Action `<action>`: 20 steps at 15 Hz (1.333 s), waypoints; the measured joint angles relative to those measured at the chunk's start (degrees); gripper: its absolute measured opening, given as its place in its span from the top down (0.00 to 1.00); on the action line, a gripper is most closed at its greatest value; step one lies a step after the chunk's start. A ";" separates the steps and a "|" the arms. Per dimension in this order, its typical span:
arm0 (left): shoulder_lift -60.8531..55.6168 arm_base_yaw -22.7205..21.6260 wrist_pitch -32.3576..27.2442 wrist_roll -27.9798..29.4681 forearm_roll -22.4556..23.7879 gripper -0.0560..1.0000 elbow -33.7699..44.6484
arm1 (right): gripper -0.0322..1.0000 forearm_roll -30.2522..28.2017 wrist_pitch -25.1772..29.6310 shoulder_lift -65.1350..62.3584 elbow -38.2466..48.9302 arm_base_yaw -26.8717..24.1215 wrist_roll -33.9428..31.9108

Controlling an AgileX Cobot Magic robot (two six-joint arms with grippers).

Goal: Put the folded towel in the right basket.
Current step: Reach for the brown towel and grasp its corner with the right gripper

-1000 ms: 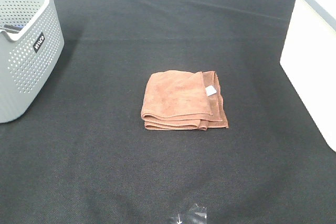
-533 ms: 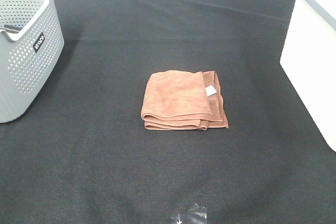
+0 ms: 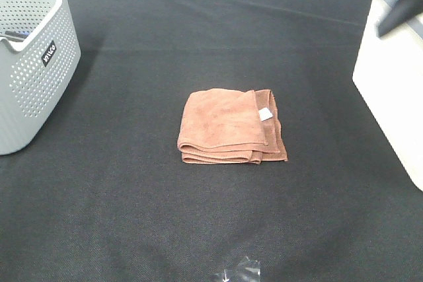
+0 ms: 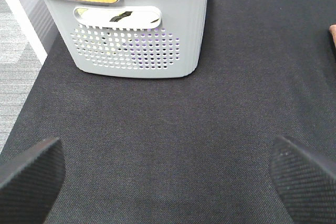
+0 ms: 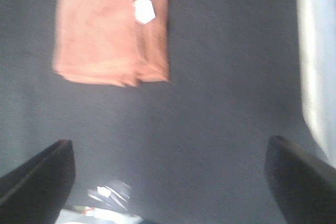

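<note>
My right gripper [image 5: 169, 144] and left gripper [image 4: 168, 153] both gape apart; the folded towel [image 3: 231, 127], well left of the right basket [image 3: 390, 90], looks soft, light and floppy, so I'd pinch its thick folded edge.

Both sets of jaws stand wide apart — left end effector [image 4: 168, 182] sharp, right end effector [image 5: 168, 182] blurred.

Flat tabletop [image 3: 198, 229] covered in black woven cloth fills the exterior high view. Faint creases [image 3: 277, 8] cross its far part. Left wrist view: white edge strip [image 4: 26, 24] borders it, with grey patterned floor [image 4: 13, 77] beyond. Lighting is even.
</note>
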State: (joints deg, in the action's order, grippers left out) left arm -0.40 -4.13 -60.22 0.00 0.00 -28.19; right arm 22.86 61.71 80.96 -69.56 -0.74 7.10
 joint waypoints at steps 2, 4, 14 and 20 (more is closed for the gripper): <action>0.00 0.00 0.00 0.00 0.00 0.01 0.00 | 0.06 4.81 -0.17 8.08 -6.19 0.00 2.06; 0.00 0.00 0.00 0.00 0.00 0.01 0.00 | 0.06 5.27 -0.92 18.96 -13.64 2.18 2.75; 0.00 0.00 0.00 0.00 0.00 0.01 0.00 | 0.07 5.90 -1.72 46.98 -26.41 7.85 2.75; 0.00 0.00 0.06 0.00 0.00 0.01 0.00 | 0.07 6.99 -2.46 52.88 -26.93 7.85 2.81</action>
State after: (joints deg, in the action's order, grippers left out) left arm -0.40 -4.13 -60.16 0.00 0.00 -28.19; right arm 29.85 59.24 133.84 -96.49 7.10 9.91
